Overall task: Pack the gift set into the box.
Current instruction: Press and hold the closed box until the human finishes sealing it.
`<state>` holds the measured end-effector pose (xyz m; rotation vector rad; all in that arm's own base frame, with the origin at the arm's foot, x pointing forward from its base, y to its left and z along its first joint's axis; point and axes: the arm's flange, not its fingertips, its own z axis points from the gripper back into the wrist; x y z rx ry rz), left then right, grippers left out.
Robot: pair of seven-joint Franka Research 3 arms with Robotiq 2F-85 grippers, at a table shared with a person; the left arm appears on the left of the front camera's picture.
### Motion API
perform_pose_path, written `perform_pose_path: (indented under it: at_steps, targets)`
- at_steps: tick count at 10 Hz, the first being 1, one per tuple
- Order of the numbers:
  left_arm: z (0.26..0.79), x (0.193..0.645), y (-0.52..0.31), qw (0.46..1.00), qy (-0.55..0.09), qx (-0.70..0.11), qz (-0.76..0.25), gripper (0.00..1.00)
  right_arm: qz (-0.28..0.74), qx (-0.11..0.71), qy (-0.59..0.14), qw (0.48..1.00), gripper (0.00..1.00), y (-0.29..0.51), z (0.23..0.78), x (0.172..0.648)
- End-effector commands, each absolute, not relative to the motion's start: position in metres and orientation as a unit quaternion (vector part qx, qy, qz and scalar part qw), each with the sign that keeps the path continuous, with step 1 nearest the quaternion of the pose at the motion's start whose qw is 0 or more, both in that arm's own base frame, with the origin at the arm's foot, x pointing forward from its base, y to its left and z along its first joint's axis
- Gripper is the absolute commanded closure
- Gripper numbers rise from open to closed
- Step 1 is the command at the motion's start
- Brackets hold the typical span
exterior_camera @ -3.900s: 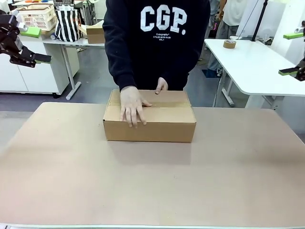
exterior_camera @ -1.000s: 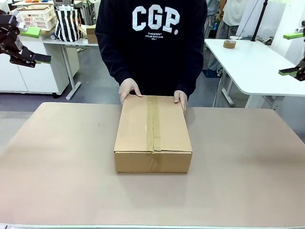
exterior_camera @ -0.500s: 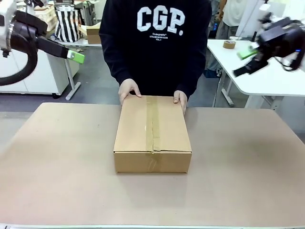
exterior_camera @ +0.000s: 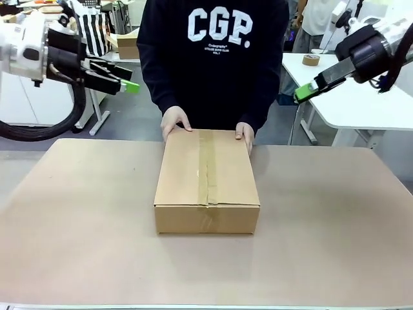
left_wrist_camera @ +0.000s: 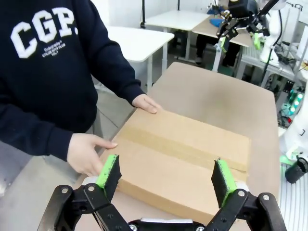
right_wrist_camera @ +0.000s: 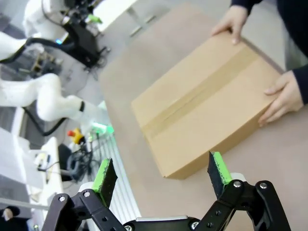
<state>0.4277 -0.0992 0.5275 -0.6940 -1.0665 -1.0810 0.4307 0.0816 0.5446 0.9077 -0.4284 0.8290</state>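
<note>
The box (exterior_camera: pixel 206 181) is seen lying flat on the brown table (exterior_camera: pixel 335 232). Its flaps are closed, and a strip of brown packing tape (exterior_camera: pixel 206 161) is run lengthwise along its top and down over its near face. The far edge of the box is held by the person: one hand (exterior_camera: pixel 175 121) is laid on the far corner toward the robot's left, and the other hand (exterior_camera: pixel 244 134) on the far corner toward the robot's right. A dark sweatshirt (exterior_camera: pixel 213 71) printed "CGP." is seen directly behind the box. The left gripper (exterior_camera: pixel 126 81) is held in the air above and to the left of the box, well apart from it. In the left wrist view its green-padded fingers (left_wrist_camera: pixel 109 168) are spread wide with nothing gripped, and the box is seen beyond them. The right gripper (exterior_camera: pixel 308 89) is held in the air above and to the right of the box, likewise well apart. In the right wrist view its fingers (right_wrist_camera: pixel 216 168) are spread wide and empty. A roll of tape (exterior_camera: pixel 311 59) is set on a white table (exterior_camera: pixel 348 90) beyond the box's right side.
</note>
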Motion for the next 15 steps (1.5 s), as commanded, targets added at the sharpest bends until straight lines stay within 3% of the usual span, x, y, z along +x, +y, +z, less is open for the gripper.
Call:
perform_pose_path:
  at_steps: [1, 2, 3, 5, 7, 9, 10, 12, 15]
  targets:
    - [0.536, 0.429, -0.094, 0.677, -0.46, -0.318, -0.478, 0.0, 0.387, 0.402, -0.218, 0.8, 0.0, 0.088, 0.55, 0.43]
    - [0.528, 0.428, -0.099, 0.671, -0.473, -0.308, -0.48, 0.0, 0.473, 0.42, -0.243, 0.735, 0.0, 0.11, 0.544, 0.435]
    - [0.513, 0.44, -0.122, 0.62, -0.462, -0.351, -0.528, 0.0, 0.588, 0.358, -0.341, 0.64, 0.0, 0.149, 0.53, 0.442]
    - [0.483, 0.44, -0.141, 0.509, -0.41, -0.42, -0.629, 0.0, 0.621, 0.356, -0.429, 0.551, 0.0, 0.167, 0.486, 0.452]
    - [0.449, 0.438, -0.152, 0.427, -0.359, -0.477, -0.679, 0.0, 0.621, 0.366, -0.433, 0.541, 0.0, 0.166, 0.442, 0.455]
    - [0.409, 0.444, -0.179, 0.388, -0.331, -0.506, -0.696, 0.0, 0.623, 0.396, -0.435, 0.516, 0.0, 0.177, 0.391, 0.458]
    - [0.39, 0.448, -0.195, 0.4, -0.328, -0.509, -0.688, 0.0, 0.623, 0.41, -0.411, 0.524, 0.0, 0.192, 0.367, 0.458]
    - [0.37, 0.462, -0.21, 0.478, -0.418, -0.424, -0.646, 0.0, 0.61, 0.429, -0.397, 0.535, 0.0, 0.206, 0.343, 0.461]
    - [0.35, 0.475, -0.204, 0.555, -0.408, -0.337, -0.642, 0.0, 0.591, 0.423, -0.371, 0.578, 0.0, 0.197, 0.332, 0.468]
